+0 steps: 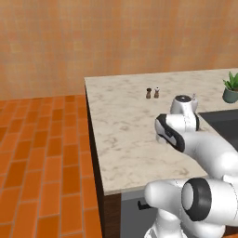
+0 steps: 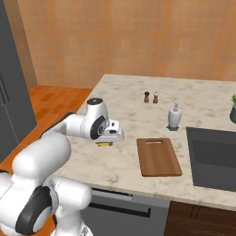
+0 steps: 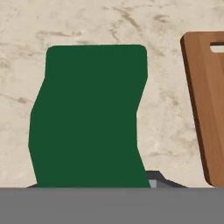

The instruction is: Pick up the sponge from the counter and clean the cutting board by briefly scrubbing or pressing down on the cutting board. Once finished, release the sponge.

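The sponge (image 3: pixel 89 118) has a dark green top, and its sides both bend the same way at the middle in the hand view. In the right base view a sliver of the sponge (image 2: pixel 104 144) shows yellow under the hand, low over the counter (image 2: pixel 124 120). My gripper (image 2: pixel 105 142) is shut on the sponge; whether the sponge touches the marble I cannot tell. The reddish-brown cutting board (image 2: pixel 159 156) lies flat to the gripper's right, its handle slot at the far end. The same cutting board (image 3: pixel 205 105) runs along the right side of the hand view, apart from the sponge.
Two small shakers (image 2: pixel 150 97) stand at the back of the counter, and a white soap dispenser (image 2: pixel 174 116) stands beyond the board. A dark sink (image 2: pixel 212 156) is right of the board, with a potted plant (image 1: pixel 231 87) behind it. A grey fridge (image 2: pixel 9 92) stands at the far left.
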Robot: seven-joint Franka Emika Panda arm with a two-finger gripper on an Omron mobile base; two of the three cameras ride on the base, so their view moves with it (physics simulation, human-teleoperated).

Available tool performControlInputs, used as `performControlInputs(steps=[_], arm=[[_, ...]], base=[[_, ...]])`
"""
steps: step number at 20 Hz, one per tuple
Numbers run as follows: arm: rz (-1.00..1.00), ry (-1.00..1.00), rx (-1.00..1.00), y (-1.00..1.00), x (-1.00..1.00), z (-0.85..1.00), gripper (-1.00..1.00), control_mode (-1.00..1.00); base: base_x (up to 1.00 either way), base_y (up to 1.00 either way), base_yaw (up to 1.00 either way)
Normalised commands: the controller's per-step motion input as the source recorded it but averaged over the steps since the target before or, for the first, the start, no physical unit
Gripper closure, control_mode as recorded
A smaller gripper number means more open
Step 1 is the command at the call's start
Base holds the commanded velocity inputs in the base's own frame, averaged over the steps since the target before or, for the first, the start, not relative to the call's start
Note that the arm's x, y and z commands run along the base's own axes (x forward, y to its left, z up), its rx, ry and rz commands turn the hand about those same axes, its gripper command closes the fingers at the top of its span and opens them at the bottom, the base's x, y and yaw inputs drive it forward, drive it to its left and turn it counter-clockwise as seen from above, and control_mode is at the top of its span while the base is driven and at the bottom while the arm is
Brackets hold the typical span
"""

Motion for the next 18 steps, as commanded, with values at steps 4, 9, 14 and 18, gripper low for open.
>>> performControlInputs(steps=[4, 9, 14, 18], arm=[[0.03, 0.07, 0.01, 0.06, 0.0, -0.71, 1.0, -1.0], [0.03, 0.07, 0.0, 0.07, 0.0, -0.76, 1.0, -1.0], [0.05, 0.03, 0.0, 0.0, 0.0, -0.78, 1.0, -1.0], [0.04, 0.0, 0.0, 0.0, 0.0, -0.76, 1.0, -1.0]], base=[[0.0, 0.0, 0.0], [0.0, 0.0, 0.0], [0.0, 0.0, 0.0], [0.0, 0.0, 0.0]])
